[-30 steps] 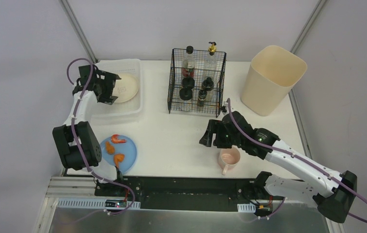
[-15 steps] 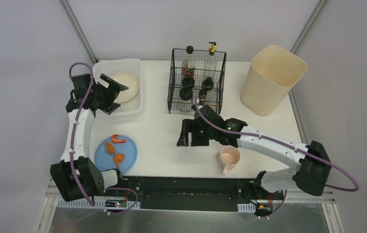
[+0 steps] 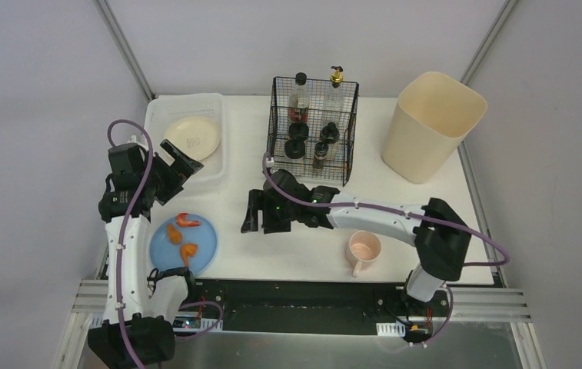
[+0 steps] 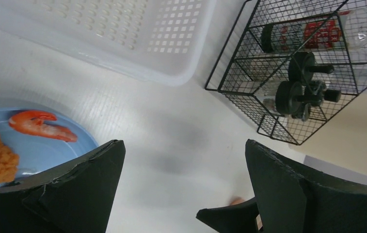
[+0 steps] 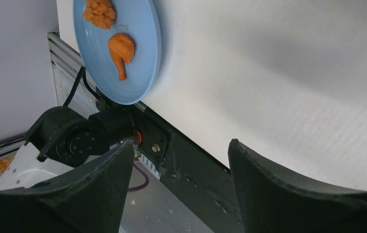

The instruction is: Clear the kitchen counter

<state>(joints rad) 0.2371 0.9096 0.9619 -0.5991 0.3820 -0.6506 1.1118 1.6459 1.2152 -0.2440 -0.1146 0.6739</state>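
Your released, empty right pincer (image 3: 251, 219) faces the round blue plate (image 3: 204, 234) of orange food (image 3: 188, 250) at lower left, likely to clear it; left pincer (image 3: 187, 163) hangs released.

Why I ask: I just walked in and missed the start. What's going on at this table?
Two robot arms are working at the kitchen counter, and neither holds anything. The left fingers hang open above the counter between the white tray and the blue plate of food. The right fingers, also open, stretch toward that plate from the other side. A cream plate lies in the tray, and a pink mug stands on the counter.
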